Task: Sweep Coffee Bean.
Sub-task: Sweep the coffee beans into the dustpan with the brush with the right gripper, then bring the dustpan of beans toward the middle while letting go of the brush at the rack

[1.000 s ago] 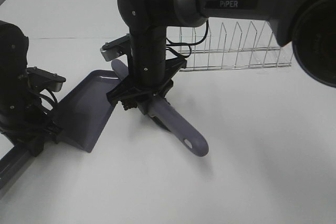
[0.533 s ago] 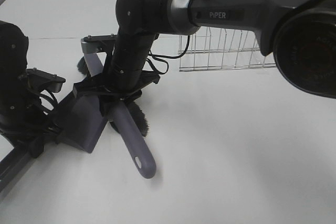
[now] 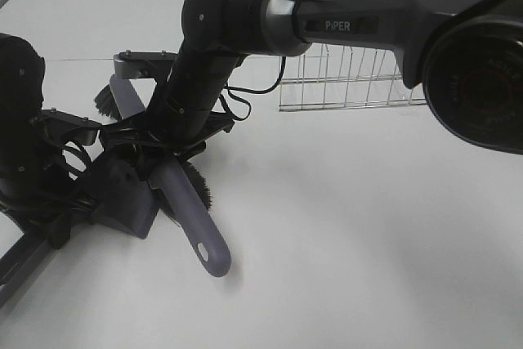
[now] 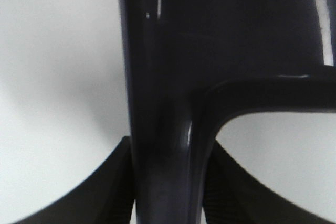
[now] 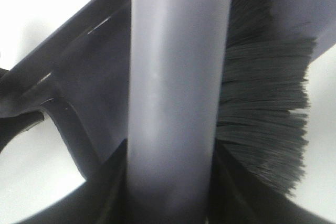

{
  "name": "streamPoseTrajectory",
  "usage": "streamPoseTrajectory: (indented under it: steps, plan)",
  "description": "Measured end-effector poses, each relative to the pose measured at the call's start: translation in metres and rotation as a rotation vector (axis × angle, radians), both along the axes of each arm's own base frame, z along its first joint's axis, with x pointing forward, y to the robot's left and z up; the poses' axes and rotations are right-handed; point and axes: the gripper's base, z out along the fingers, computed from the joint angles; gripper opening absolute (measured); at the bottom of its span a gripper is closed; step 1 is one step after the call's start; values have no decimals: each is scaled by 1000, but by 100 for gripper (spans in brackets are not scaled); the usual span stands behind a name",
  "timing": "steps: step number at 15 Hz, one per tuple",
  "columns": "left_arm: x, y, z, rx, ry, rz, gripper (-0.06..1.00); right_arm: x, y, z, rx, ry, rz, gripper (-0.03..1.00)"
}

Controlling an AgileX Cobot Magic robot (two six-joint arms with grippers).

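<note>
The purple-grey dustpan point(image 3: 122, 198) lies at the left of the white table. My left gripper point(image 3: 59, 217) is shut on its dark handle point(image 4: 163, 103), which fills the left wrist view between the fingers point(image 4: 118, 187). My right gripper point(image 3: 159, 153) reaches across and is shut on the purple-grey brush handle point(image 3: 192, 222). The black bristles point(image 3: 196, 192) sit at the pan's open edge, over the pan. In the right wrist view the handle point(image 5: 178, 77) runs between the jaws, with the bristles point(image 5: 262, 124) beside the pan point(image 5: 89, 77). No coffee bean shows; the arm and brush cover the pan.
A wire rack point(image 3: 351, 79) stands at the back right, behind the right arm point(image 3: 245, 18). White tabletop point(image 3: 368, 243) stretches to the right and front of the brush.
The right arm has swung the brush leftward, from beside the dustpan's mouth to over the pan. The left arm and the dustpan have stayed put.
</note>
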Motion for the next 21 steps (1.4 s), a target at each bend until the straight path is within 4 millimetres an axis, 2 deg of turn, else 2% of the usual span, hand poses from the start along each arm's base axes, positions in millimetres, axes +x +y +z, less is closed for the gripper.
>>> streamPoseTrajectory:
  steps: [6, 9, 12, 16, 21]
  plan:
    - [0, 0, 0, -4, 0, 4, 33, 11, 7, 27, 43, -89, 42, 29]
    - [0, -1, 0, -7, 1, 8, 33, 14, 7, 40, 3, -115, 88, 29]
    - [0, -1, 0, -14, 3, 16, 33, 20, 5, 66, -57, -169, 142, 29]
    - [-1, -2, 0, -23, 6, 26, 33, 25, -4, 84, -146, -223, 110, 29]
    - [1, -4, 0, -27, -13, 114, 33, 19, -29, 145, -260, -334, 34, 29]
